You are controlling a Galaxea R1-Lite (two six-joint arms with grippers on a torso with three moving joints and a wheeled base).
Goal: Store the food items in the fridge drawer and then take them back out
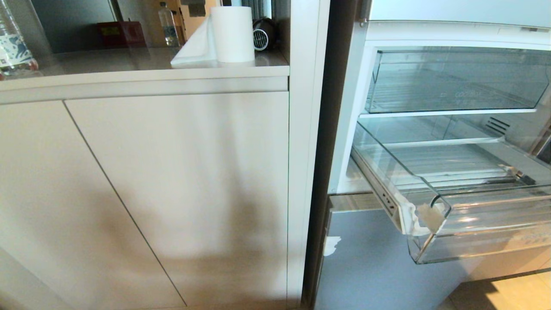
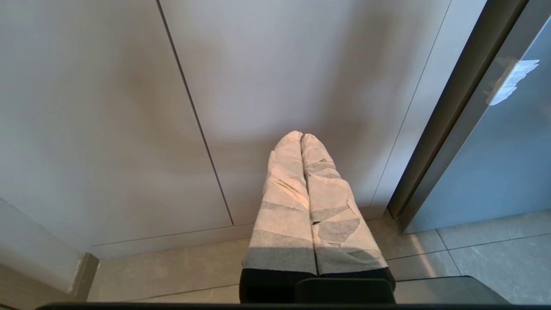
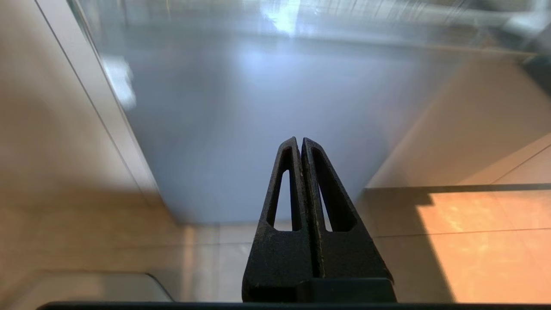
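The fridge drawer, shallow clear plastic with whitish tape on its front corner, stands pulled out of the open fridge at the right of the head view; nothing shows inside it. The food items are out of view. Neither arm shows in the head view. My left gripper, its fingers wrapped in white tape, is shut and empty, held low in front of the cabinet doors. My right gripper, with bare black fingers, is shut and empty, pointing at the grey lower fridge door just above the floor.
A deeper clear bin sits on the shelf above the drawer. The beige cabinet fills the left, with a paper towel roll and bottles on its counter. Tiled floor lies below both grippers.
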